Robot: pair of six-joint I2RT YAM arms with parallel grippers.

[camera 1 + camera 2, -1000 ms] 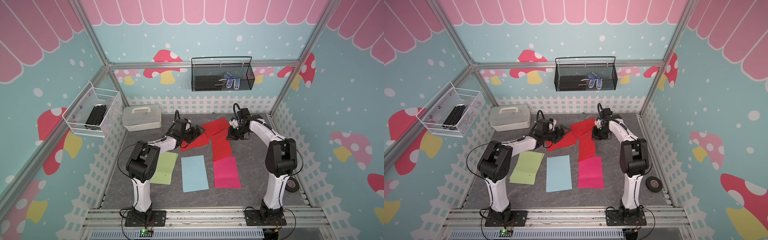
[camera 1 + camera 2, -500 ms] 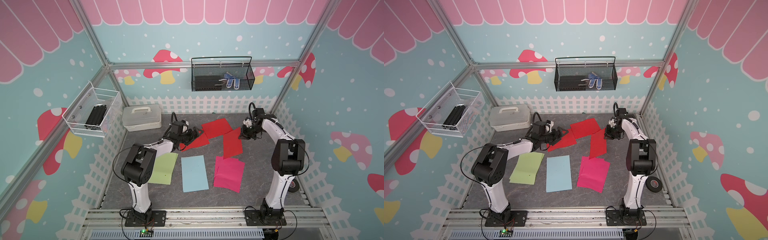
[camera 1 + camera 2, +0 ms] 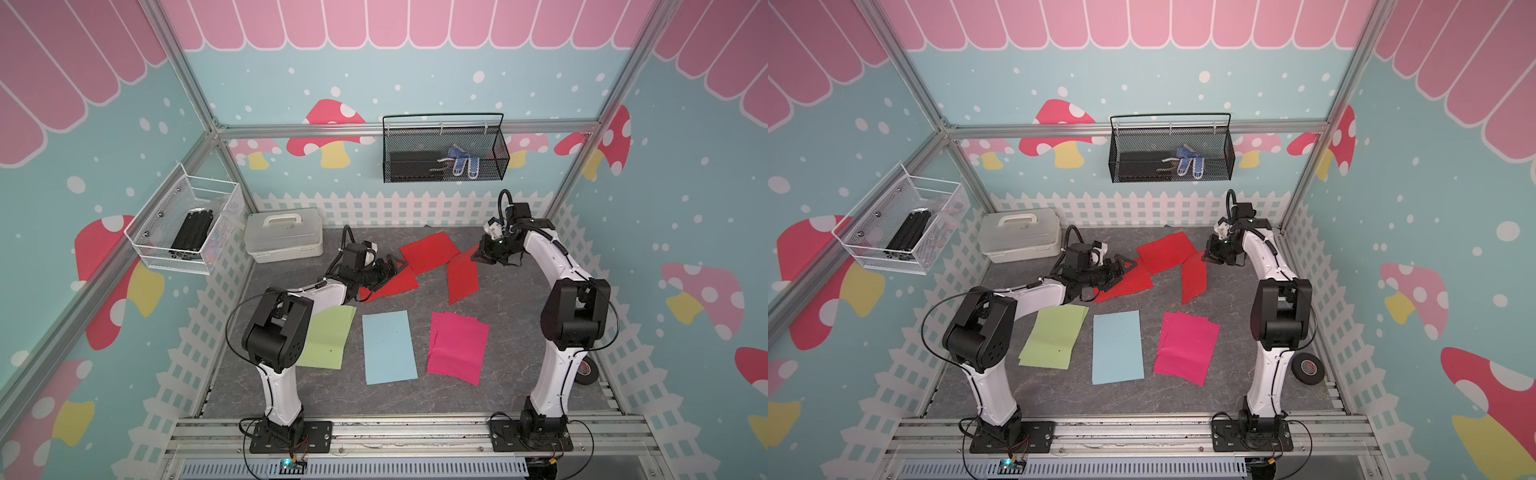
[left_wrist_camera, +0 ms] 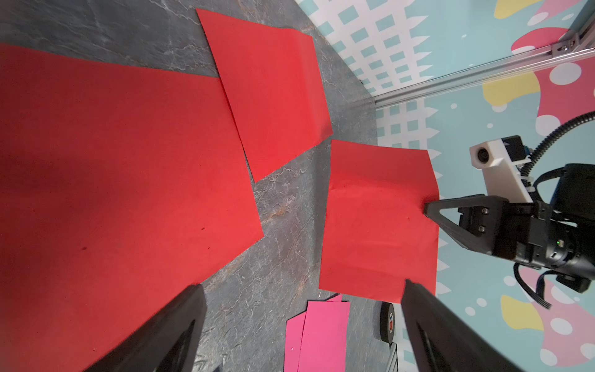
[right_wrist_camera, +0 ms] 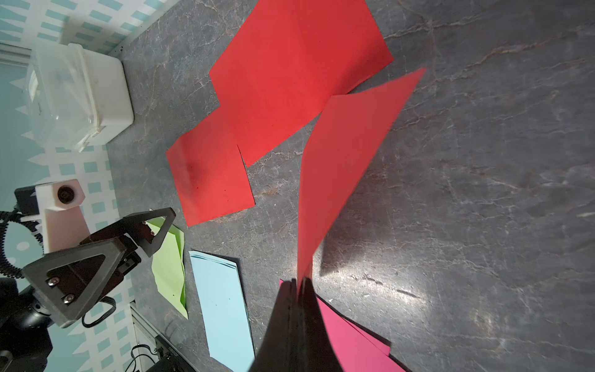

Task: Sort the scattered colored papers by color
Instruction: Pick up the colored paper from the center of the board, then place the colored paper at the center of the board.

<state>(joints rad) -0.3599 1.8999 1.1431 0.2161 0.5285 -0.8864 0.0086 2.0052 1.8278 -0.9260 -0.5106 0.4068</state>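
The right gripper (image 5: 301, 283) is clenched on the edge of the held red sheet (image 5: 338, 154). The paper is too thin to take any other way. The sheet hangs tilted from the jaws, beyond the light blue sheet (image 3: 388, 347) and toward the right arm's side. This looks like a carry away from the other reds. Whether its lower corner brushes the table (image 3: 515, 316) or clears it, I cannot tell for certain. The shadow under it in the right wrist view suggests most of it is lifted.

The left gripper (image 3: 392, 266) is released, jaws spread wide and empty. It sits low over the near red sheet (image 3: 395, 284), which lies flat straight beyond the light blue sheet. It is probably poised to pin or take that one. The far red sheet (image 3: 430, 251) lies farther back, overlapping the near one's corner. The reds are gathered loosely, not squared.

Beside the light blue sheet on the left arm's side lie the green sheets (image 3: 328, 336). On the other side is the magenta pile (image 3: 457, 347), slightly fanned.

The left arm (image 3: 278, 332) covers one edge of the green. How many sheets each pile holds is hard to count. The right wrist view shows several layered blue edges.
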